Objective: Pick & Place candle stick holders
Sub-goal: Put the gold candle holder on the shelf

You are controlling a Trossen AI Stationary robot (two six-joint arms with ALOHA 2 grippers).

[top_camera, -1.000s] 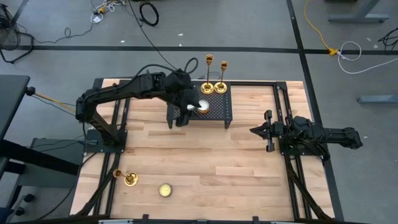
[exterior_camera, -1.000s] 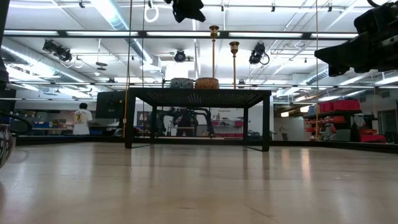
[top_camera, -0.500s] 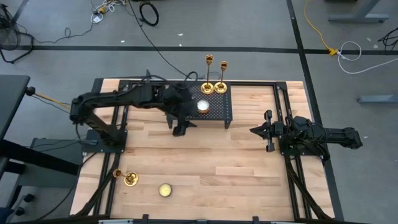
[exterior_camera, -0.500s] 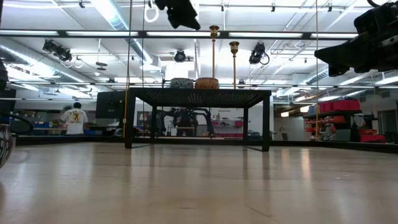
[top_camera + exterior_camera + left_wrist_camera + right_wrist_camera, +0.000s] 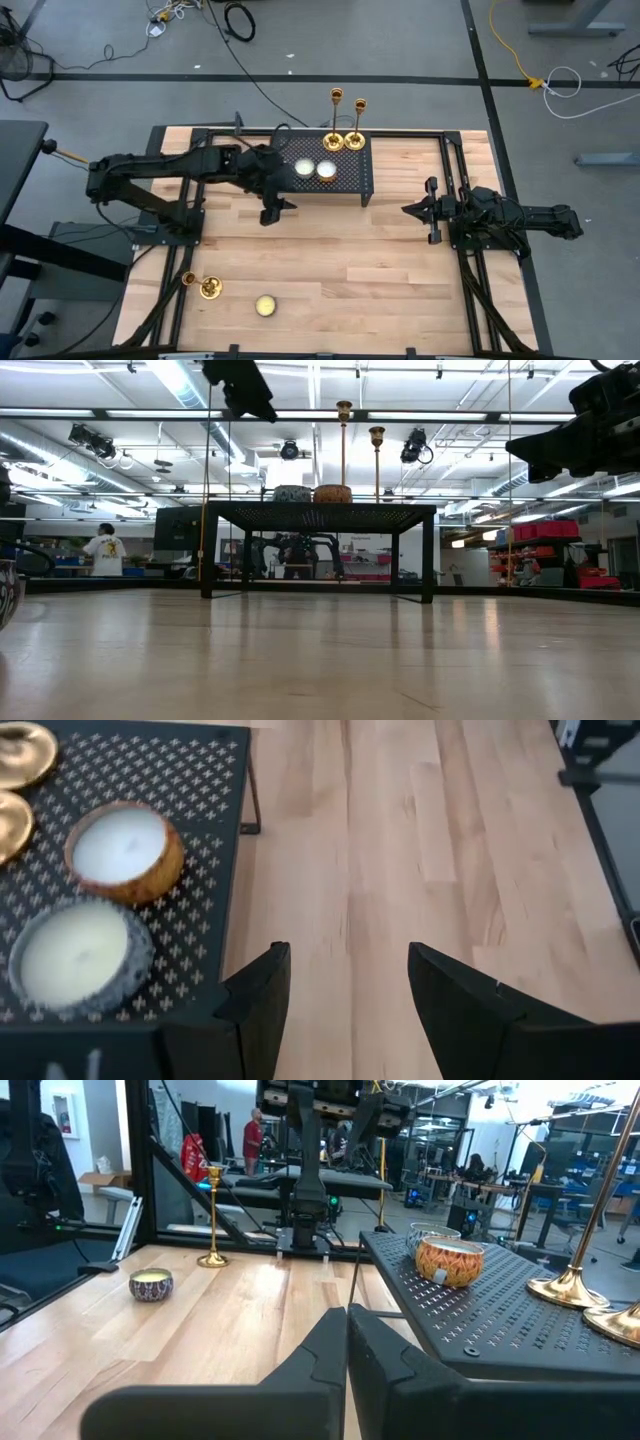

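Note:
Two gold candle stick holders (image 5: 332, 140) (image 5: 354, 139) stand by their round bases on the far edge of the black mesh rack (image 5: 345, 185). A third candle stick holder (image 5: 207, 288) stands on the table near the front left corner. My left gripper (image 5: 272, 210) hovers open and holding nothing above the table, just off the rack's near left corner; its fingers frame bare wood (image 5: 345, 970). My right gripper (image 5: 412, 210) is shut and holding nothing at the table's right side, pointing level toward the rack.
Two round candles (image 5: 303, 170) (image 5: 326, 170) sit on the rack beside the holders. Another small candle (image 5: 265, 305) rests on the table near the front edge. Black frame rails run along the table's left and right sides. People move in the room beyond (image 5: 103, 550).
My left gripper has drawn back from over the rack toward the table's left and near edges and sunk a little, still open. The candle it was hiding now shows on the rack.

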